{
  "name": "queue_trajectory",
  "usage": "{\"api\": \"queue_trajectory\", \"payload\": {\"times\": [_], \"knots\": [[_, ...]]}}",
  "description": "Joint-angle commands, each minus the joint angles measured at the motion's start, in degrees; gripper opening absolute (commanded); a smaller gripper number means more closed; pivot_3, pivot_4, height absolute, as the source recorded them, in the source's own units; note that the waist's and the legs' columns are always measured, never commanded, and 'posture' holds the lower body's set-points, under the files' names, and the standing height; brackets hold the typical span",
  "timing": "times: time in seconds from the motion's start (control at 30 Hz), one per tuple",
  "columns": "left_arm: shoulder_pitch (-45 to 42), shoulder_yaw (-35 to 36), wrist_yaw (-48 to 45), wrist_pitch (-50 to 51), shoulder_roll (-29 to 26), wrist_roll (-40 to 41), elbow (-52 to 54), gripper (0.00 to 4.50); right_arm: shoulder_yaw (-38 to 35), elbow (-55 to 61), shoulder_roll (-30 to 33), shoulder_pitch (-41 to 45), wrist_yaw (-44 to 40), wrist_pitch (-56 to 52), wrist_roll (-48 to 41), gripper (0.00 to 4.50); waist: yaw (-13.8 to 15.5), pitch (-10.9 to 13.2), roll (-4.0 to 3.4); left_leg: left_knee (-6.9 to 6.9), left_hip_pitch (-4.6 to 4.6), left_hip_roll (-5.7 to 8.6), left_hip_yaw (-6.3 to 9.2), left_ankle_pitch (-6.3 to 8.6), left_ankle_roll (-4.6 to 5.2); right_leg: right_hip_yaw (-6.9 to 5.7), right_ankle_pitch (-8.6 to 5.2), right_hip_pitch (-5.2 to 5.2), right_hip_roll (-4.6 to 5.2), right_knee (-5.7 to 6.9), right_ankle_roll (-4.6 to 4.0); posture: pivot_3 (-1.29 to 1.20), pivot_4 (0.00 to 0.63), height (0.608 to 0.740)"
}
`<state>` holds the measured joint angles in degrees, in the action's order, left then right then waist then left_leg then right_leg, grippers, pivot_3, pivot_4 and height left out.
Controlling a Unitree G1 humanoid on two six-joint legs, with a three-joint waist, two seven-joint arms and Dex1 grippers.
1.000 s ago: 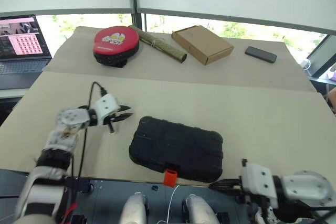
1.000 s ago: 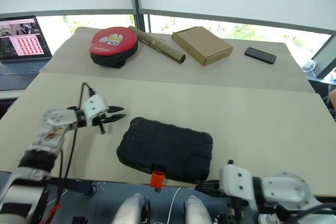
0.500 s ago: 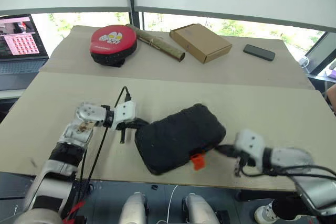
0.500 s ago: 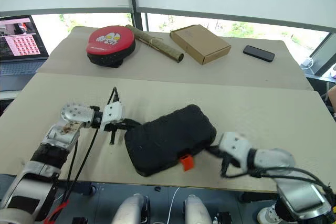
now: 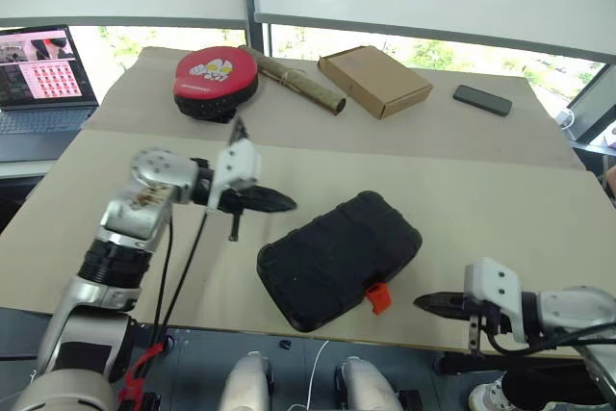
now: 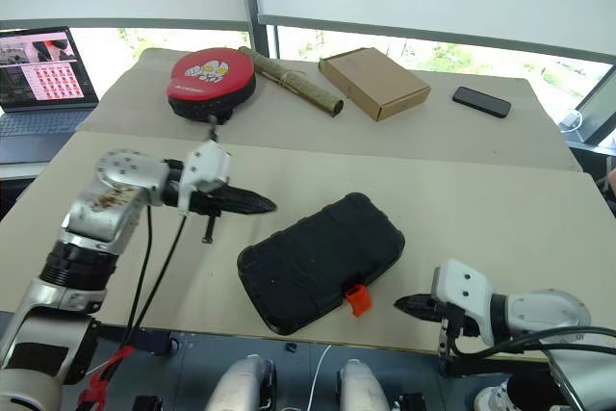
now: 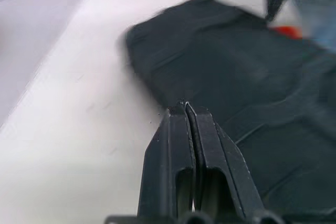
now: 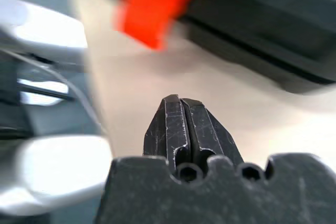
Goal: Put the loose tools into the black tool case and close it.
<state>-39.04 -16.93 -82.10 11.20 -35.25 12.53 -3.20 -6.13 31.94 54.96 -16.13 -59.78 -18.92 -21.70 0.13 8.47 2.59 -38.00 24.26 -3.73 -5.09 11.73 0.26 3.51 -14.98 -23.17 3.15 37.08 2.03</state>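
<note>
Table [image 5: 500, 199], black tool case [image 5: 339, 259] lying free

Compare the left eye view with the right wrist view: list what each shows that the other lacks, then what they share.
Left eye view alone: the left gripper, shut, raised beside the case; the whole closed black tool case lying at an angle on the table; a red-topped pad, a cardboard box, a phone and a laptop farther back.

Right wrist view alone: a close look at the right gripper's shut fingers pointing toward the case's near edge.

Shared: the right gripper, the case and its orange latch, and the table surface.
</note>
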Motion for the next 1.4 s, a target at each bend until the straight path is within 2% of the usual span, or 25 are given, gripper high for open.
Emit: {"api": "queue_trajectory", "payload": {"times": [0.03,0.1,0.23,0.57,0.73,0.97,1.23,1.4], "knots": [[0.4,-4.7,-0.8,-8.6,0.2,-5.9,-2.8,0.10,2.7,2.9,-1.2,2.1,1.7,-1.8,0.1,0.00,-0.2,0.0,0.01,0.00,-0.01,-0.02,0.03,-0.01,-0.01,0.00,0.01,0.00,-0.03,0.00,-0.02,0.00,0.150,0.740],[0.2,-7.6,-0.3,-13.9,1.2,-9.6,-7.0,0.10,6.9,1.3,-3.1,4.6,3.8,-2.2,3.4,0.00,-0.3,0.0,0.03,0.00,-0.01,-0.04,0.08,-0.03,-0.04,0.00,0.01,-0.01,-0.06,0.02,-0.04,0.00,0.150,0.740],[-0.2,-8.6,0.2,-17.9,2.8,-10.7,-10.6,0.10,11.4,-2.0,-6.1,7.6,6.7,-2.3,7.4,0.00,0.0,-0.2,-0.18,-0.02,-0.27,0.02,0.03,-0.03,-0.03,0.06,0.01,0.25,0.00,-0.01,-0.05,0.00,0.150,0.740],[-0.3,-8.4,1.0,-17.7,4.6,-9.6,-10.1,0.10,16.5,-4.6,-11.5,11.8,10.8,-2.0,12.4,0.00,0.0,-0.4,-0.26,-0.02,-0.48,-0.01,0.02,-0.03,-0.03,0.06,0.00,0.44,-0.02,0.01,-0.05,0.00,0.150,0.740],[-0.4,-8.9,0.8,-18.4,4.9,-9.9,-9.6,0.10,14.0,-1.0,-14.2,12.8,11.7,-3.7,8.3,0.00,-0.2,-0.4,-0.25,-0.02,-0.50,-0.03,0.03,-0.03,-0.03,0.05,0.00,0.47,-0.04,0.01,-0.05,0.00,0.150,0.740],[-0.5,-9.9,1.1,-21.0,6.2,-11.7,-11.4,0.10,5.7,7.9,-16.4,12.8,12.6,-13.1,-3.7,0.00,-0.3,-0.4,-0.29,-0.02,-0.49,-0.05,0.04,-0.03,-0.03,0.06,0.00,0.45,-0.04,0.02,-0.06,0.00,0.150,0.740],[-1.2,-9.9,0.9,-22.3,6.9,-12.1,-13.3,0.10,4.0,9.9,-14.3,12.6,12.5,-17.2,-5.8,0.00,-0.3,-0.4,-0.29,-0.02,-0.47,-0.03,0.03,-0.02,-0.03,0.06,0.00,0.44,-0.02,0.01,-0.05,0.00,0.150,0.740],[-1.2,-10.1,0.9,-23.2,7.3,-12.6,-14.0,0.10,4.0,11.2,-9.6,10.7,8.9,-19.4,-7.2,0.00,-0.3,-0.5,-0.40,-0.02,-0.48,-0.02,0.04,-0.02,-0.03,0.06,0.00,0.46,-0.02,0.01,-0.05,0.00,0.150,0.740]]}}
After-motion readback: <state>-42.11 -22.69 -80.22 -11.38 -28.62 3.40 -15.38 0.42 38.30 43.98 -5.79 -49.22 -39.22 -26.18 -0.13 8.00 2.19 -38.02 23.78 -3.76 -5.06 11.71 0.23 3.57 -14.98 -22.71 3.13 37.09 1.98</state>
